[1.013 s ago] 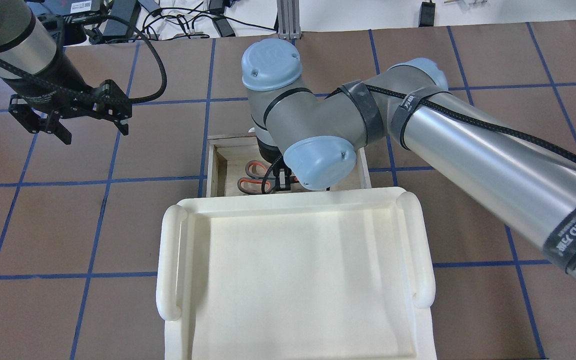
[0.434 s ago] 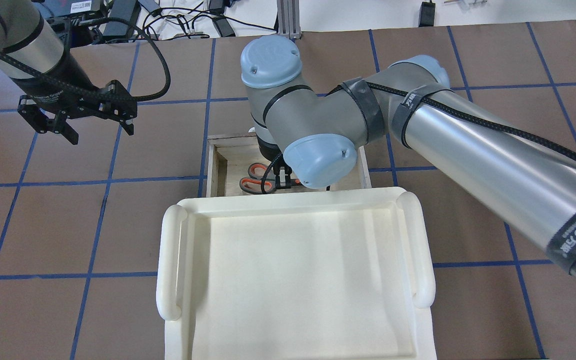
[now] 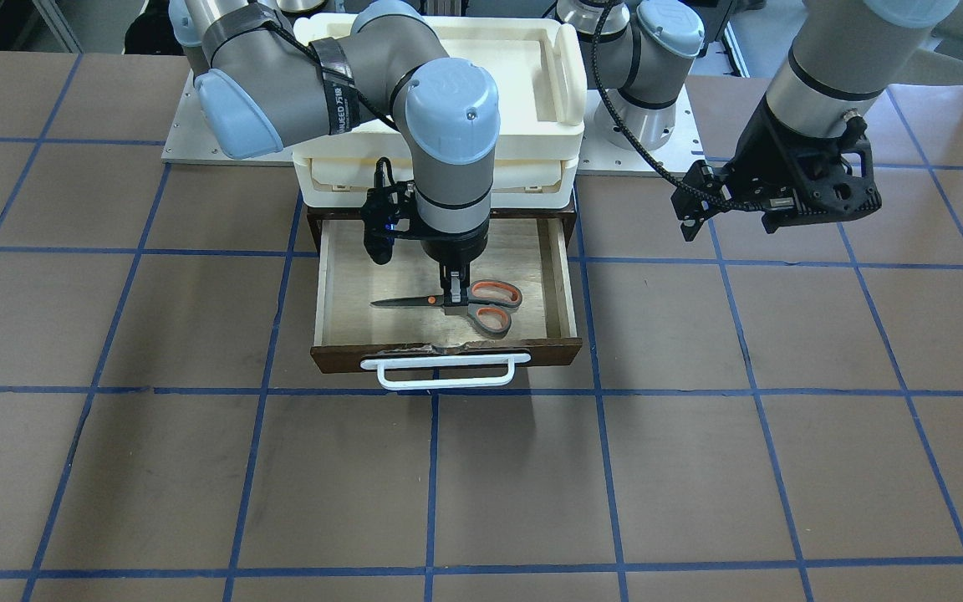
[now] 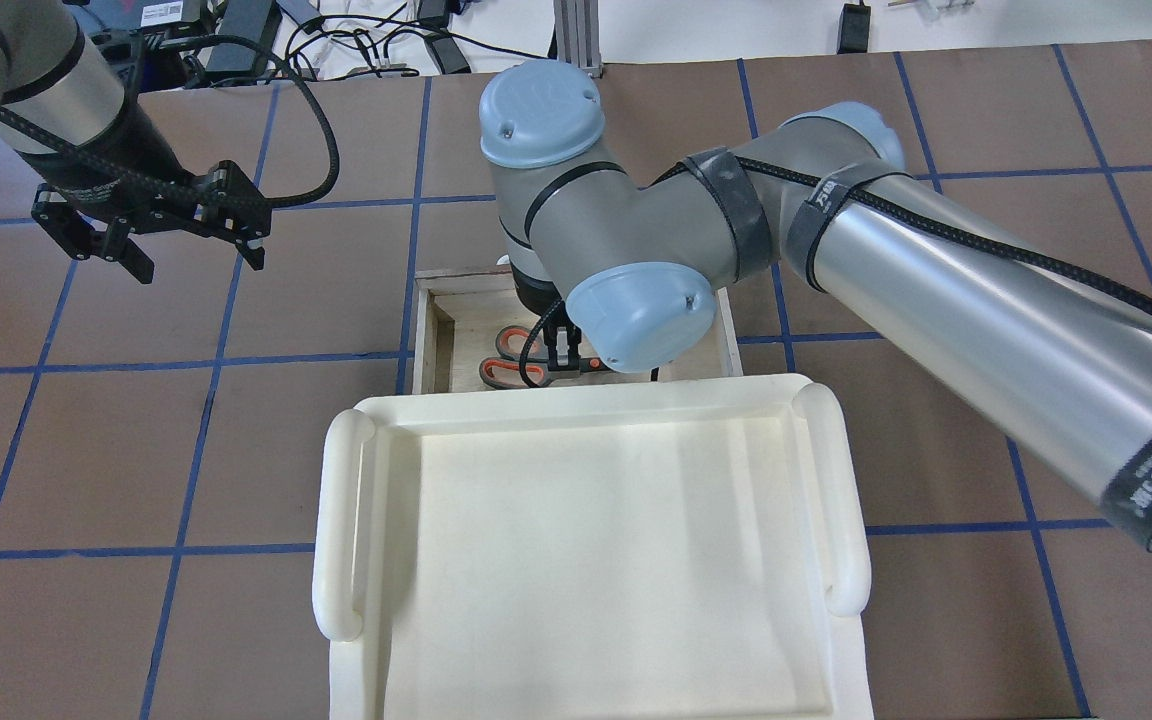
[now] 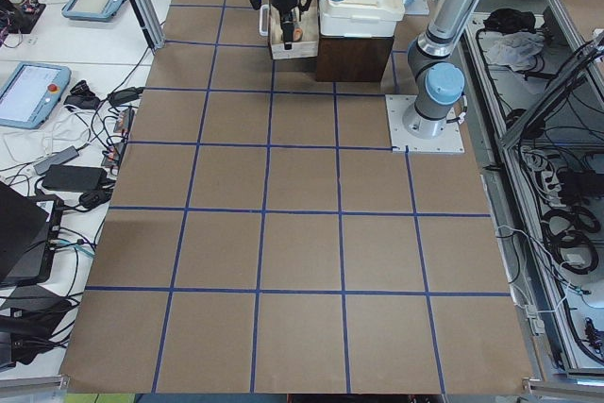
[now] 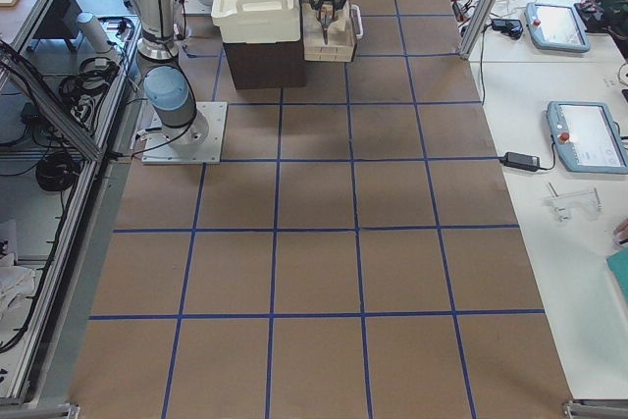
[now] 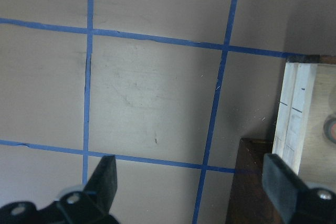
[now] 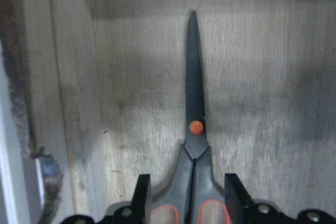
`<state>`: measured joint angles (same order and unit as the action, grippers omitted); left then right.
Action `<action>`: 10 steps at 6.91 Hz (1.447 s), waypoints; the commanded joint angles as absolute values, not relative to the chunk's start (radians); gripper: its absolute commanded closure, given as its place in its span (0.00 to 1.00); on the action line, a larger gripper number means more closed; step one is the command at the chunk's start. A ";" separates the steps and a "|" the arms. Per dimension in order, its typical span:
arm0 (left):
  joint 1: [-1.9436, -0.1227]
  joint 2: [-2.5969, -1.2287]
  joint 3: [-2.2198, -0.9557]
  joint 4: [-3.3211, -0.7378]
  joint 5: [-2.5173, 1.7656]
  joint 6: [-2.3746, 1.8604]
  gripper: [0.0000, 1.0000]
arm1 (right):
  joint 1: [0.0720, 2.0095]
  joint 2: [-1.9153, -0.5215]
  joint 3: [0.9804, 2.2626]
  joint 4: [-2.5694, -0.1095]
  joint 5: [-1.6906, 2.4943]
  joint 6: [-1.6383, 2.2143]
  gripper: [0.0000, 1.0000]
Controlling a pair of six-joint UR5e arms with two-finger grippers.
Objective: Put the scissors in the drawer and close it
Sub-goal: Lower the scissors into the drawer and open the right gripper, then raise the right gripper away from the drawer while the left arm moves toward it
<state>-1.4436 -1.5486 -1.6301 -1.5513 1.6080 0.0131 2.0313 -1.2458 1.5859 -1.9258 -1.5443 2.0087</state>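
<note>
Right gripper (image 8: 187,187): you see its fingers spread, straddling the neck of the scissors (image 8: 195,108).
Scissors: lying flat on the bottom of the drawer (image 3: 339,358).
Drawer: pulled out.
Left gripper (image 7: 190,169): spread wide above your table (image 7: 152,93), beside the drawer.

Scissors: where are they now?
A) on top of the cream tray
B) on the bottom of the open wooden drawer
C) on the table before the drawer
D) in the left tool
B: the scissors lie flat on the pale bottom of the open drawer, with the right tool open astride their handles.
</note>
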 commanded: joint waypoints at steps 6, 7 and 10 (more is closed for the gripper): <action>-1.453 -1.607 -1.634 -1.439 1.594 0.052 0.00 | 1.654 -1.416 1.488 -1.706 -1.548 1.241 0.42; -1.459 -1.624 -1.623 -1.416 1.592 0.054 0.00 | 1.576 -1.423 1.488 -1.675 -1.548 1.041 0.36; -1.560 -1.741 -1.420 -1.463 1.583 -0.027 0.00 | 1.476 -1.430 1.488 -1.654 -1.546 0.387 0.23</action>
